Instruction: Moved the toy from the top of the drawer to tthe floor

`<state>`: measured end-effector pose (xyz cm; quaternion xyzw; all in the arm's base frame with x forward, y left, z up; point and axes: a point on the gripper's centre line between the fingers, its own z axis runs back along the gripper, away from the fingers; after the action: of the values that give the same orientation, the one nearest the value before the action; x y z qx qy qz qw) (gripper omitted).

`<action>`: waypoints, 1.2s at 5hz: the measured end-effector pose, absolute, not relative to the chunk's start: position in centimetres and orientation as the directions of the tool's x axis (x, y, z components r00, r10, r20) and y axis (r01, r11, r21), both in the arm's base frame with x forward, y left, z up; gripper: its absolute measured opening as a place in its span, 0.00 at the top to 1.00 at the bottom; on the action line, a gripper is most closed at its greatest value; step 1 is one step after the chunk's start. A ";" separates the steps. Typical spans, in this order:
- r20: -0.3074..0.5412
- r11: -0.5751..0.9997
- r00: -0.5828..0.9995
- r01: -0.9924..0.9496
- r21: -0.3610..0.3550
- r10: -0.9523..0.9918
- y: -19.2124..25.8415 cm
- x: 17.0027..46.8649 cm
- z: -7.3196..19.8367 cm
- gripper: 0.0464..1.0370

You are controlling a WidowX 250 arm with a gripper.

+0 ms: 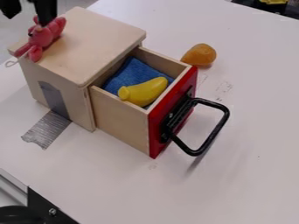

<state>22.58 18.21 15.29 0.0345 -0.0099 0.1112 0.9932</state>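
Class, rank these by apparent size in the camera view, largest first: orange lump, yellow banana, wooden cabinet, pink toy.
1. Wooden cabinet
2. Pink toy and yellow banana, too alike to rank
3. Orange lump

A yellow banana (144, 91) is lying on blue cloth (130, 73), an orange lump (200, 55) is sitting in from the counter's (251, 175) far edge, gray tape (46, 129) is pointing toward its lower-left edge.

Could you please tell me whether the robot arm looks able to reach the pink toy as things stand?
Probably yes: the end effector hangs at the pink toy, its fingers apart, and the toy sits atop the wooden box. Nothing visible blocks the way, though one view leaves the depth unclear.
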 end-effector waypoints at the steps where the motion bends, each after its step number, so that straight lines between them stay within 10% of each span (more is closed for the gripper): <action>1: -0.017 0.971 0.973 -0.227 0.076 0.229 18.8 22.7 13.7 0.04; 3: -0.081 0.968 0.966 -0.241 0.063 0.246 19.3 23.7 10.6 0.09; 5: -0.039 0.966 0.966 -0.253 0.053 0.255 17.6 23.8 10.2 0.58; 6: -0.029 0.976 0.976 -0.213 0.034 0.214 13.4 22.5 10.2 0.67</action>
<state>22.53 13.41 10.17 0.0152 0.0163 0.1074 0.9940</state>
